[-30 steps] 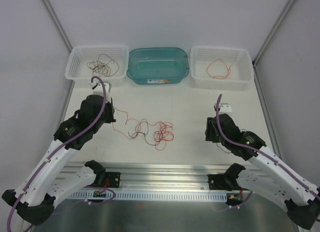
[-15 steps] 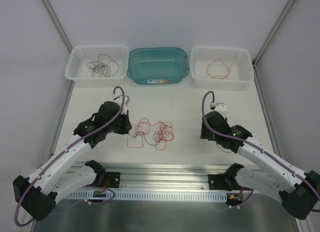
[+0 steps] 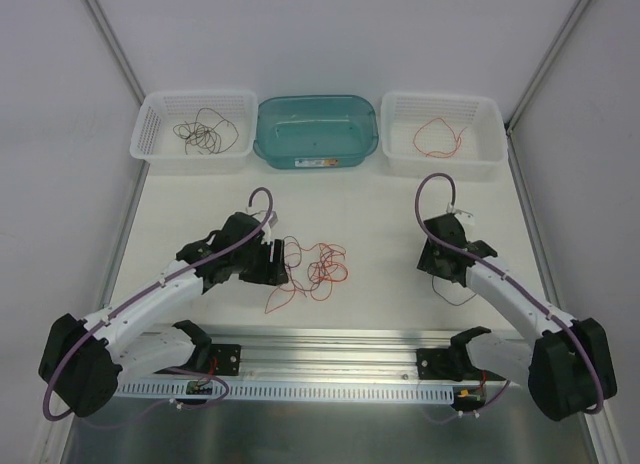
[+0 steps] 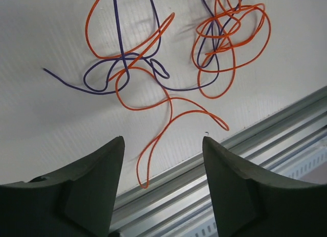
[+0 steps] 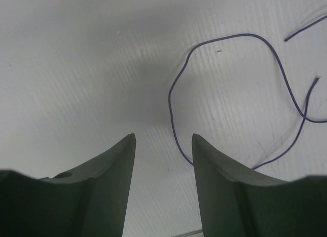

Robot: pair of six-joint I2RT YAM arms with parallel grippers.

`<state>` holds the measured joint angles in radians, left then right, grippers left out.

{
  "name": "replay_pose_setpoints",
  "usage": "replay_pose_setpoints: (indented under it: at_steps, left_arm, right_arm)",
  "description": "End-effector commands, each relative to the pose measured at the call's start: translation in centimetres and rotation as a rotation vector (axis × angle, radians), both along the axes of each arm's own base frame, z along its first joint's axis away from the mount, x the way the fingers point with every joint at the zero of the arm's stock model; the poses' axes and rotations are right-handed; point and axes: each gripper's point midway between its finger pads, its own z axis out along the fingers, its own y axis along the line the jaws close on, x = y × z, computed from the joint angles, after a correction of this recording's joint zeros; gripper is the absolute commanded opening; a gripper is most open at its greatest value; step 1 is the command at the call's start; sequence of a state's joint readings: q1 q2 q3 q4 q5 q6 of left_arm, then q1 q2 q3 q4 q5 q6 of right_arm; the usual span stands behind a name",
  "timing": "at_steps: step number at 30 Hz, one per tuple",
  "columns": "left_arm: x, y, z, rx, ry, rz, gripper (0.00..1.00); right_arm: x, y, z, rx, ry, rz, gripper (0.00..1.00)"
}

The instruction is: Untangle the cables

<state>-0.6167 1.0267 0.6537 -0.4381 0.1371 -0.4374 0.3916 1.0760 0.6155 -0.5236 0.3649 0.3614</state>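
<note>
Near edge first: the aluminium rail [image 3: 340, 340] shows under my left wrist camera, and the left gripper [image 4: 162, 141] hangs low over the table [image 3: 380, 209] with its jaws standing well apart and nothing between them; a second ago they were clamped shut and drawn off to the left with a strand stretched out behind, so I record a release; the arm has since swung in beside the work

The freed orange strand [image 4: 153, 145] lies slack in a long loop running down between the spread fingers [image 4: 87, 186], touching neither so far as I can tell; higher up it is still crossed with a purple strand [image 4: 118, 68]

The right gripper [image 5: 163, 136] is likewise parted and holds nothing; a lone purple wire [image 5: 176, 104] lies loose on the table just beside it, well apart from the rest

The main tangle [image 3: 318, 264] of cables sits mid-table, just right of the left gripper, and is bunched closer than it was a second ago

Far side: dark wires [image 3: 200, 134] in the left basket [image 3: 190, 164]; one red wire [image 3: 440, 136] in the right basket [image 3: 440, 166]; the teal tub [image 3: 280, 152] between them

Judgement: the pull did not free the orange strand, so a fresh grip is needed; the lone purple wire looks ready for pickup
</note>
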Motion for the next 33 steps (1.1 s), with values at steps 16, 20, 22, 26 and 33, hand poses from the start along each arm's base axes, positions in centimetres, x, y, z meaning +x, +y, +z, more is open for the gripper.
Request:
replay_pose_setpoints:
  at_steps: [16, 20, 22, 26, 33]
  left_arm:
    - [3.1, 2.4, 9.8, 0.107, -0.269, -0.059, 0.99]
    - [3.9, 4.2, 9.2, 0.168, -0.293, 0.006, 0.99]
    - [4.1, 5.0, 8.6, 0.192, -0.291, 0.033, 0.99]
    - [4.5, 7.1, 6.2, 0.278, -0.272, 0.095, 0.99]
    - [4.9, 9.4, 6.2, 0.346, -0.303, 0.180, 0.99]
  right_arm:
    - [1.8, 0.5, -4.1, 0.050, 0.102, -0.047, 0.32]
    - [2.0, 0.3, -3.1, 0.012, 0.095, -0.024, 0.01]
    - [2.4, 1.1, -2.0, -0.006, 0.079, 0.030, 0.01]
    - [3.8, 2.7, 2.4, -0.098, 0.016, 0.140, 0.01]
    - [8.1, 7.5, 13.3, -0.191, -0.173, 0.370, 0.01]
